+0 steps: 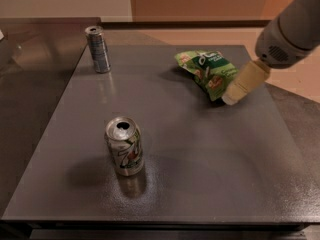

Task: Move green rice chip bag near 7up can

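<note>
One snack bag, two cans and one gripper are in view, all on or over a single dark grey table top (200, 184).

The green rice chip bag (206, 71) lies flat and crinkled at about 1 o'clock from the middle of the table, near the far right part of the surface. Its dark green panel with white lettering faces up, and small chip pictures show on the lighter foil.

The 7up can (124, 146) stands upright at about 8 o'clock from the middle, with its top open and its green and red logo facing the camera. The bag lies between 1 and 2 o'clock from this can and well apart from it, with bare table between the two.

The second can, a slimmer silver-grey can (98, 49), stands upright at about 11 o'clock from the middle, close to the far left edge. From the 7up can it sits a little short of 12 o'clock and well apart.

The gripper (231, 98) comes in from the right on a pale grey arm (292, 29). Its cream-coloured tip is at the bag's near right edge, at about 4 o'clock from the bag's middle, either touching the foil or just beside it; which of the two cannot be told. Whether the gripper is apart, together or clamped on the bag cannot be told either, as only one cream piece shows.
</note>
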Controlling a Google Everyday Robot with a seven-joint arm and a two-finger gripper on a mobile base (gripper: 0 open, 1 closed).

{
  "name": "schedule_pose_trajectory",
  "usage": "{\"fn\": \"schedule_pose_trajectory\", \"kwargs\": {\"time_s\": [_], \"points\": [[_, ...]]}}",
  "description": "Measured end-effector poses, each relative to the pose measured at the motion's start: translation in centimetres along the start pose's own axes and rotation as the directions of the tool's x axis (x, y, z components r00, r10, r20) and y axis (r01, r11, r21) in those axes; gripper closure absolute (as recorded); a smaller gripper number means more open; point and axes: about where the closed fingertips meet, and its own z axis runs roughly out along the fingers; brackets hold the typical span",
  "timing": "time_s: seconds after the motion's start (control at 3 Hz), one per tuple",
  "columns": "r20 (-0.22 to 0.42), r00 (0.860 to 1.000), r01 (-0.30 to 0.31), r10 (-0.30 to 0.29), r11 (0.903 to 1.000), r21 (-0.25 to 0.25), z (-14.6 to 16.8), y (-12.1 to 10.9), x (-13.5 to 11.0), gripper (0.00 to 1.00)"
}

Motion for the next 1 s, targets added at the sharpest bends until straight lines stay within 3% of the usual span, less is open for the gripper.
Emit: {"fn": "schedule_pose_trajectory", "kwargs": {"time_s": [0.33, 0.67, 1.0], "points": [[-0.005, 0.996, -0.085, 0.085, 0.9962, -0.019, 2.5, -1.7, -0.8, 0.0], [-0.014, 0.986, -0.165, 0.164, 0.9847, -0.056, 6.0, -3.1, -1.7, 0.0], [-0.034, 0.979, -0.205, 0.203, 0.9758, -0.076, 8.1, -3.4, -2.1, 0.0]]}}
